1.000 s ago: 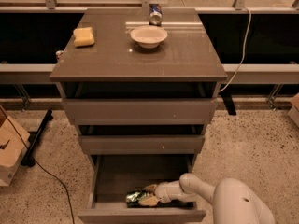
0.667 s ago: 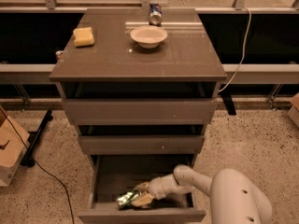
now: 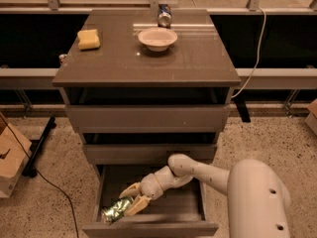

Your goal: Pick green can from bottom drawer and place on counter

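Far left of the bottom drawer (image 3: 148,229), a cardboard box (image 3: 9,163) sits on the speckled floor, with a dark cable (image 3: 47,181) running past it.

The bottom drawer is pulled out, its flat front nearest the camera. The green can (image 3: 114,212) is held above the drawer's front-left corner, tilted, with its left end lower and its right end pointing up and back.

The gripper (image 3: 125,202) is raised above the drawer, just right of the can and left of the drawer's middle. Its two pale fingers (image 3: 137,206) stand apart, one behind the can's right end and one in front of it, so that end sits between the fingertips while the rest of the can sticks out to the left. The fingers grip the can.

High above the drawer is the counter (image 3: 148,66). On it, over the drawer's left side, lies a yellow sponge (image 3: 88,38). Over the drawer's middle stand a white bowl (image 3: 157,37) and, behind it at the back edge, a blue-and-silver can (image 3: 164,15).

The white arm (image 3: 198,170) reaches over the drawer from its right side, and the robot's body (image 3: 257,200) stands just right of it. A white cord (image 3: 253,58) hangs farther up and to the right.
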Tool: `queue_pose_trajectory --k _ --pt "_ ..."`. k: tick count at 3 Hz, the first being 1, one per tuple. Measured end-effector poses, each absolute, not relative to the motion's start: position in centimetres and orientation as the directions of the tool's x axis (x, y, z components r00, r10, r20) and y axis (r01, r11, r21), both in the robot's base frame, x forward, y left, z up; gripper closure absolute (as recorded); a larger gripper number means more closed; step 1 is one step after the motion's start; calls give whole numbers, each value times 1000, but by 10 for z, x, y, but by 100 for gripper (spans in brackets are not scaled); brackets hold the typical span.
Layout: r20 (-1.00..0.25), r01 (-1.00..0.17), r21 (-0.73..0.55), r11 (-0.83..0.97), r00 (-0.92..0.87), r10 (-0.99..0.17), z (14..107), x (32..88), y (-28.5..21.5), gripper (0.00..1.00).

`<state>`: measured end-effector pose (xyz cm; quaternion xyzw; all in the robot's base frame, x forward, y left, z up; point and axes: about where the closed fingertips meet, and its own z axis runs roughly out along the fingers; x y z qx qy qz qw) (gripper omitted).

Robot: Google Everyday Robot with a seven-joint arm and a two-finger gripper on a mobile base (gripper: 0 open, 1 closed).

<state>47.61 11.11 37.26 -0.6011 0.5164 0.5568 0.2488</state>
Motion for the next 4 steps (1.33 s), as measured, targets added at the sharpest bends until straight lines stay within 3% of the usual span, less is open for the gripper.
queue_pose_trajectory --k 2,4 --pt "-966 -856 173 -487 -51 -254 456 439 115 100" --pt "-964 -911 140 -389 -35 -264 478 429 106 100"
